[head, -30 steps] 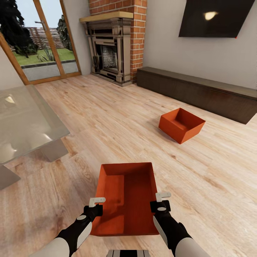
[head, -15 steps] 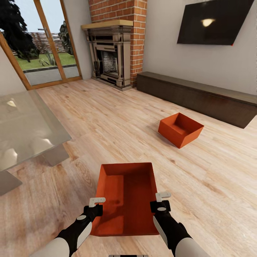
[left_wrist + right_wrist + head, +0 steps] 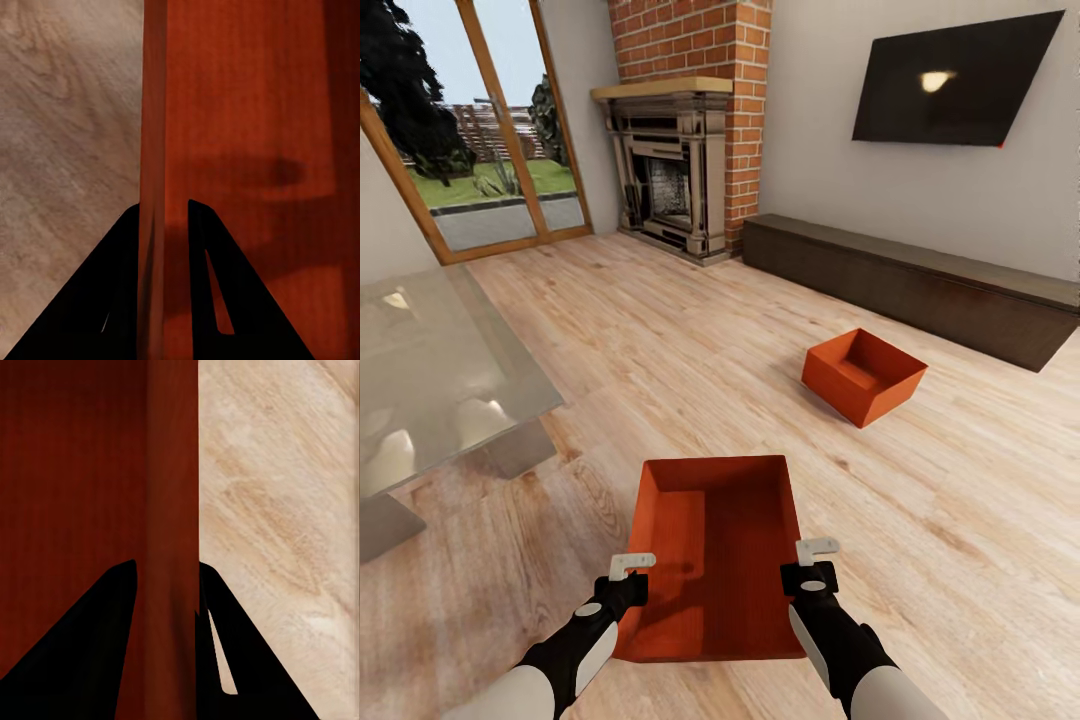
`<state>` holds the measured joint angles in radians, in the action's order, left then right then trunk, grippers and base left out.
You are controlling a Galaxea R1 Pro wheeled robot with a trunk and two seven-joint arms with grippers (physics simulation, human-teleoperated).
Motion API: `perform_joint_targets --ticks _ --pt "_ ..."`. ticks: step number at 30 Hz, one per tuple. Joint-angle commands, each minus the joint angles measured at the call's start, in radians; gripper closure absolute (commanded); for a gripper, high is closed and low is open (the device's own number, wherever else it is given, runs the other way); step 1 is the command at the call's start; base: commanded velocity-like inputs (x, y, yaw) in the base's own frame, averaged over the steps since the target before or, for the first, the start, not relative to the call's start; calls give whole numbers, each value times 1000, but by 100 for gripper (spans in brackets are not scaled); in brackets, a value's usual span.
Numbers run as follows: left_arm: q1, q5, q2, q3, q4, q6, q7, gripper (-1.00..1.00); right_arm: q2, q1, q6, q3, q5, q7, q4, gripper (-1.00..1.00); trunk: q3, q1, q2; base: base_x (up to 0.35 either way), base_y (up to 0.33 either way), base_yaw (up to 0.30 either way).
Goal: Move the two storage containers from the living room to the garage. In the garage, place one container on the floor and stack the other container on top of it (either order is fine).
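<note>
Jaws of both grippers clamp near container (image 3: 718, 555) side walls; head view adds second container (image 3: 863, 375) on plank floor (image 3: 660, 350).

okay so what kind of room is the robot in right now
Most likely a living room: a brick fireplace, a wall-mounted TV over a long dark low cabinet, light wood-plank floor, and a glass door to a garden.

Near storage container (image 3: 720, 555): orange-red lidless rectangular bin, low walls, finely ribbed bottom; held level above light wood-plank floor (image 3: 690, 340), left claw (image 3: 630, 566) and right claw (image 3: 817, 550) each pinching one side wall. Second storage container (image 3: 863, 375): same bin, resting on plank floor, turned diagonally, well apart, before long dark cabinet (image 3: 920, 280).
</note>
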<state>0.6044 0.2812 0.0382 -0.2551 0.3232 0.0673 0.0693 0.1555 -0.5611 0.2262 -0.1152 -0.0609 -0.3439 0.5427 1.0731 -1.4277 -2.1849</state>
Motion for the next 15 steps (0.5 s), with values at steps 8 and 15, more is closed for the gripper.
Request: perform_joint_targets --ticks 8,15 --pt "0 12 0 -9 -3 3 11 100 1 0 4 0 1 13 5 100 -37 31 56 0 0 0" --pt "0 12 0 -9 -3 3 11 100 1 -1 4 0 1 13 5 100 -70 58 105 0 0 0"
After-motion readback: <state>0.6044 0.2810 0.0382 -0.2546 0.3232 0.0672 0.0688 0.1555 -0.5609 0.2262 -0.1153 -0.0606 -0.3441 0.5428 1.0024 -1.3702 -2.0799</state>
